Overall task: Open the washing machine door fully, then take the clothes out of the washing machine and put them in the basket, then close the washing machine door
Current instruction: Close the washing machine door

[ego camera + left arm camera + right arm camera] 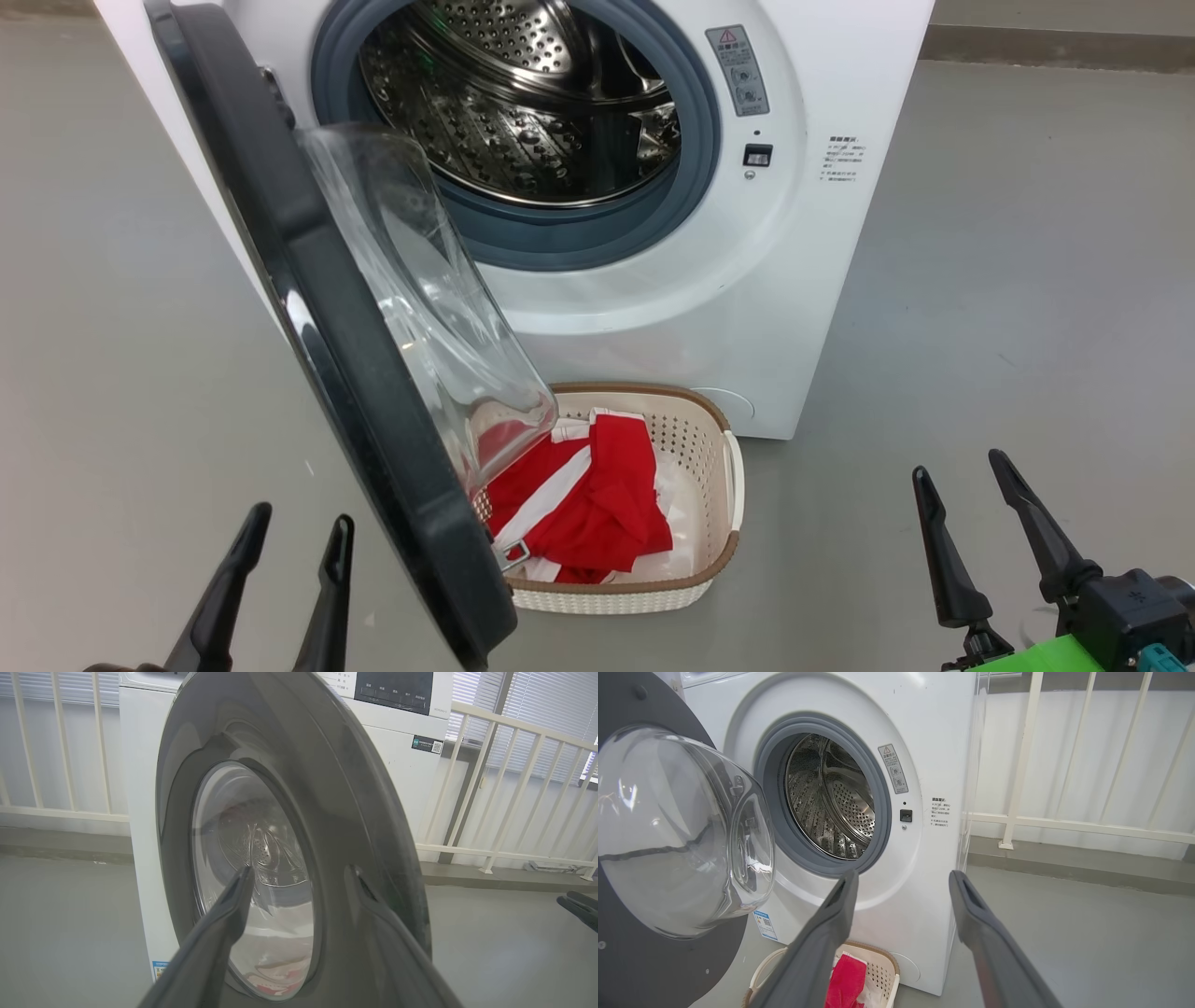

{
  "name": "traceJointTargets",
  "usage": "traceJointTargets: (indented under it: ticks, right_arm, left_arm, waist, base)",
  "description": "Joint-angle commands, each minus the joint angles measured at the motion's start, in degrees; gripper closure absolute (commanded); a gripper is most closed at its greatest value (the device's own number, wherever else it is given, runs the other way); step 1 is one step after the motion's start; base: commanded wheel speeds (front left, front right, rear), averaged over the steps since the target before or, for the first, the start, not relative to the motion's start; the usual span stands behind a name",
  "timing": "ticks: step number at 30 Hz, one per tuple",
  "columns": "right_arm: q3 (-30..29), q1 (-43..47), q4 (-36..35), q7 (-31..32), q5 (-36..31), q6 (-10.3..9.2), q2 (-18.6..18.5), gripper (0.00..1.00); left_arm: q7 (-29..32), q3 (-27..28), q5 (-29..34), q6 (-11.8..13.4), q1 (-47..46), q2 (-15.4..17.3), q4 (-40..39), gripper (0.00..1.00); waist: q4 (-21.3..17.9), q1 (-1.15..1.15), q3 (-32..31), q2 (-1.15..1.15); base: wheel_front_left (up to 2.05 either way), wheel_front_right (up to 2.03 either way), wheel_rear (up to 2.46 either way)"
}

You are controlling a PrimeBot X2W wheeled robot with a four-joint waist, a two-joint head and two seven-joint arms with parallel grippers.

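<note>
Door's swung out – the washing machine door (355, 373) hangs open off the left side of the washing machine (747, 308), and its black rim slants down through the left half of the head view. The steel drum (523, 103) is in plain sight behind the grey gasket (691, 140).

The basket (616, 597) sits on the grey floor (980, 327), tight against the foot of the machine, with the red-and-white clothes (597, 504) piled in it. The door's glass bowl overhangs the basket's left end and hides part of the pile.

The left gripper (303, 515) is low on the outer side of the door, jaws spread wide and holding nothing – from its wrist camera the door face is straight ahead. The right gripper (959, 464) is well off to the right over bare floor, also wide open and empty. A white railing (1064, 823) runs behind the machine.
</note>
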Motion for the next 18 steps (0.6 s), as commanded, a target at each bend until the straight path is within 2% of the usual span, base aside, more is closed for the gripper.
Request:
traceJointTargets:
  ticks: [1,12,18]
  right_arm:
    - [1.46,-0.99,-1.65,-0.37,0.19,0.28,-0.65,0.0]
    - [1.66,-1.03,-1.23,-0.37,0.48,0.28,-0.65,0.0]
    - [1.65,-0.96,-1.07,-0.37,0.62,0.28,-0.65,0.0]
  left_arm:
    - [-0.69,2.09,0.81,-0.01,-1.13,0.36,-1.21,0.0]
    - [-0.69,2.56,2.34,0.0,-1.04,-0.05,-0.95,0.0]
    - [-0.7,4.32,-2.3,-0.06,-2.07,-3.03,-2.73,0.0]
  waist:
    - [0.09,0.0,0.03,0.0]
    - [0.48,0.0,-0.17,0.0]
    - [0.59,0.0,-0.33,0.0]
  base:
    - [0.0,0.0,0.0]
    - [0.0,0.0,0.0]
    - [0.0,0.0,0.0]
